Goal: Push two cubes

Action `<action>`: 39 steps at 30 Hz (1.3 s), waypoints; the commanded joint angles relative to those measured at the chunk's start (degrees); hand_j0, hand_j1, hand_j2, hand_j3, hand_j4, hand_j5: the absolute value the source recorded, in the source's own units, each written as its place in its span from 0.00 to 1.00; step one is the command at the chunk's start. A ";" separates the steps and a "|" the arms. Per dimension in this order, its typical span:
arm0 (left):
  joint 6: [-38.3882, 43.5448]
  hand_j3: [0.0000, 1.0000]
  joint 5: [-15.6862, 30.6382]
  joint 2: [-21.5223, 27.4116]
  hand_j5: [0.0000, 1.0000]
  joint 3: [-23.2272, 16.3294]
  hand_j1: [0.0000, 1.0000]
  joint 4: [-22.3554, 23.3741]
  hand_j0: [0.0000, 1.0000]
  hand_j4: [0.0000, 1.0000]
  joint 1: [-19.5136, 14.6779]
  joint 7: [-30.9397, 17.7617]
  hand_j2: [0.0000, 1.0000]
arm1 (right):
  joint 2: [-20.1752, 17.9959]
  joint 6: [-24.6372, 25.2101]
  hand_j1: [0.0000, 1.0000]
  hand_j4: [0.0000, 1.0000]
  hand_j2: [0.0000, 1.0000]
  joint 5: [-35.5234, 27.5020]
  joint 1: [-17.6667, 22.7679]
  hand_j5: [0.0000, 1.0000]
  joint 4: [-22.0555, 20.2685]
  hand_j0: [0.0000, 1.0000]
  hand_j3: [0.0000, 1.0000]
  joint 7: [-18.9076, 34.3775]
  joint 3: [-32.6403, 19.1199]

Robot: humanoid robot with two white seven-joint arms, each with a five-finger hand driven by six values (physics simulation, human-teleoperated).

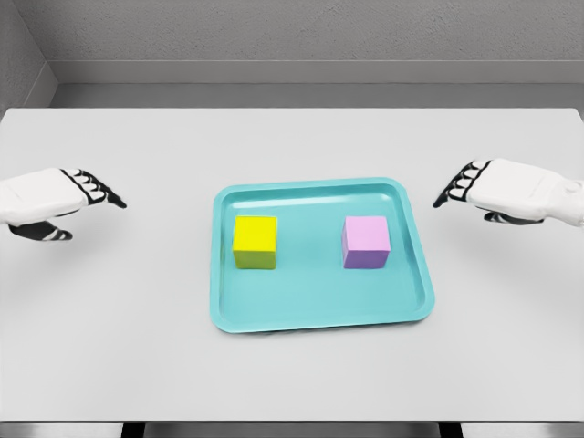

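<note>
On a smooth teal tray [319, 315] sit a yellow cube [255, 242] and a pink cube [367, 243], apart; left hand [55, 203] and right hand [506, 190] flank it, fingers extended, holding nothing.

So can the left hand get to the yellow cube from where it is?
Probably yes: the left hand sits open off the tray, and only bare table and the low rim lie before the yellow cube.
</note>
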 commanded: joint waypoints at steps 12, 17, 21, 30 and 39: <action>0.13 0.73 -3.86 -3.24 0.73 -6.06 0.73 -3.66 0.73 0.73 -4.39 -0.09 0.73 | 6.73 0.11 0.70 0.70 0.70 0.59 2.11 0.70 1.84 0.70 0.70 0.58 0.47; 0.13 0.73 -3.86 -4.30 0.73 -6.59 0.73 -5.51 0.73 0.73 -4.48 -0.09 0.73 | 7.70 0.11 0.69 0.69 0.69 0.67 2.29 0.69 1.40 0.69 0.69 0.76 0.56; 0.13 0.73 -3.95 -5.18 0.73 -8.34 0.73 -5.95 0.73 0.73 -5.45 -0.71 0.73 | 7.70 0.11 0.69 0.69 0.69 0.67 2.72 0.69 1.05 0.69 0.69 1.55 0.56; 0.13 0.74 -3.86 -7.46 0.74 -11.07 0.74 -6.48 0.74 0.74 -7.12 -1.68 0.74 | 7.78 0.11 0.69 0.69 0.69 0.76 3.52 0.69 -1.68 0.69 0.69 1.81 1.44; 0.13 0.74 -3.86 -8.34 0.74 -11.51 0.74 -8.41 0.74 0.74 -7.12 -1.76 0.74 | 8.49 0.11 0.69 0.69 0.69 0.67 3.34 0.69 -2.56 0.69 0.69 4.01 2.23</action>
